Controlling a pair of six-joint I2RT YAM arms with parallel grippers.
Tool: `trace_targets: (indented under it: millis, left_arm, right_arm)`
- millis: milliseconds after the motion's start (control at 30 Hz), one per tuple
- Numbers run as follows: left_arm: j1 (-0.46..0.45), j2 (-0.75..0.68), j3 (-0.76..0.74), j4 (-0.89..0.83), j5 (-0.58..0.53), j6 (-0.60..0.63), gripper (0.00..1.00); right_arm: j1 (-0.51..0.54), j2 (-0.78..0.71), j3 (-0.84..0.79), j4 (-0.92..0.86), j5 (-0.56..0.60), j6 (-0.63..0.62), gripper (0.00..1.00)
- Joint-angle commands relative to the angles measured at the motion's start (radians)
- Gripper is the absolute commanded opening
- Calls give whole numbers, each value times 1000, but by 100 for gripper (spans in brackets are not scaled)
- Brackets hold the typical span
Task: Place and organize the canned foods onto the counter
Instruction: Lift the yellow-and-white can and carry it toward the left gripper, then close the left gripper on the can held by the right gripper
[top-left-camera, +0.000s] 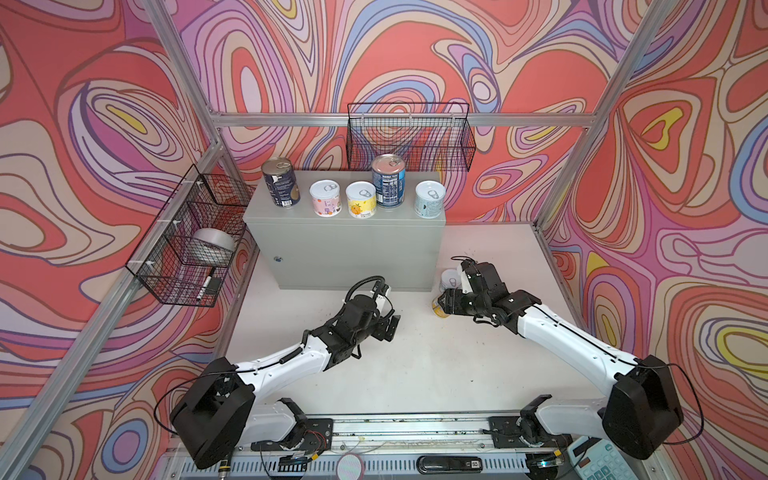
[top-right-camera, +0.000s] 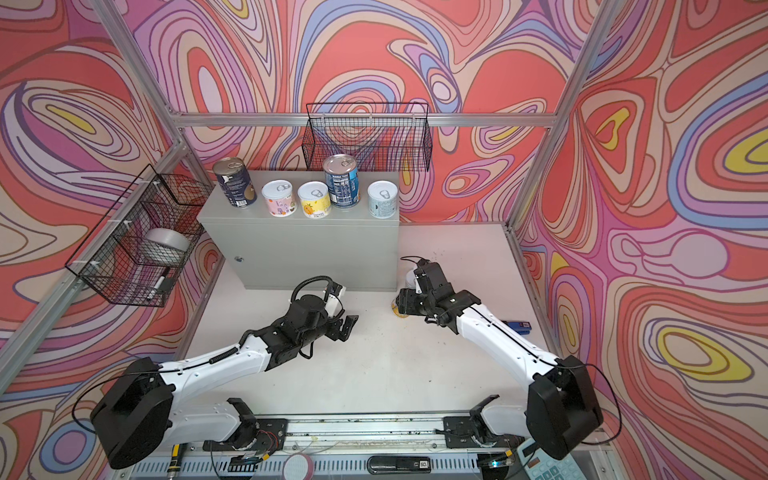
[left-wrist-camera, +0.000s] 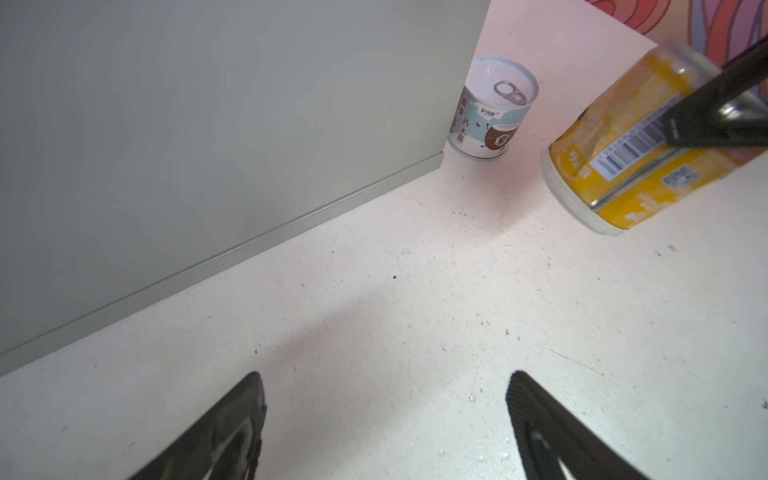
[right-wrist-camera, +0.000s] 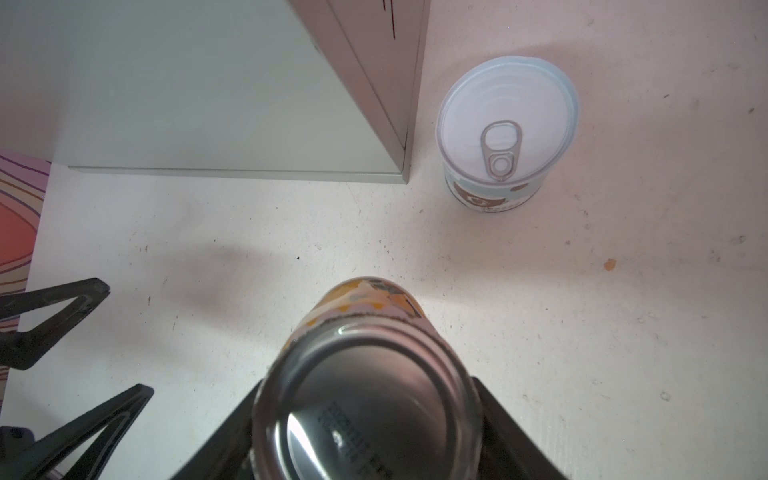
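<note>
Orange can (right-wrist-camera: 365, 374), barcoded yellow-orange label, silver base, tilted, clamped in right gripper (top-left-camera: 441, 306), left gripper (left-wrist-camera: 384, 415) apart.

Counter (top-left-camera: 345, 253) at back; open tabletop (top-left-camera: 415, 365) in front

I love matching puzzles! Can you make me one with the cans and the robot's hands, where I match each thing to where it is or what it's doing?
Things:
1. orange can
2. white can
3. pink can
4. left gripper

Places or states:
A. standing on the grey counter
B. open, holding nothing
C. gripped in the right gripper, tilted
D. upright on the white table by the counter's corner

Pairs: 1-C, 2-D, 3-A, 4-B
</note>
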Motion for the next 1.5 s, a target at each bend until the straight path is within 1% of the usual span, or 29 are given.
trace_targets:
  millis: [0, 267, 333, 433, 533, 700, 867, 1267, 1467]
  left_arm:
    - [-6, 30, -8, 78, 76, -18, 91]
    - [-40, 92, 23, 168, 174, -13, 87]
    - [-67, 104, 49, 156, 168, 15, 86]
    - [-122, 133, 106, 109, 129, 76, 86]
    - [-149, 169, 145, 107, 127, 92, 84]
    - [-158, 207, 174, 168, 141, 87, 81]
    - [-164, 241, 215, 188, 168, 100, 77]
    - [-167, 280, 280, 170, 244, 149, 78]
    - [-166, 280, 278, 170, 242, 158, 78]
  right_arm:
    - [-3, -41, 53, -3, -21, -9, 34]
    - [-3, -63, 102, -74, -46, -36, 34]
    - [-3, -65, 106, -83, -47, -41, 35]
    - [-3, -59, 110, -95, -53, -47, 35]
    - [-3, -60, 108, -101, -60, -47, 35]
    - [-3, -72, 106, -108, -74, -57, 35]
    - [-3, -84, 114, -123, -99, -70, 35]
    - [-3, -89, 136, -153, -229, -104, 35]
    - [-3, -99, 138, -164, -257, -103, 35]
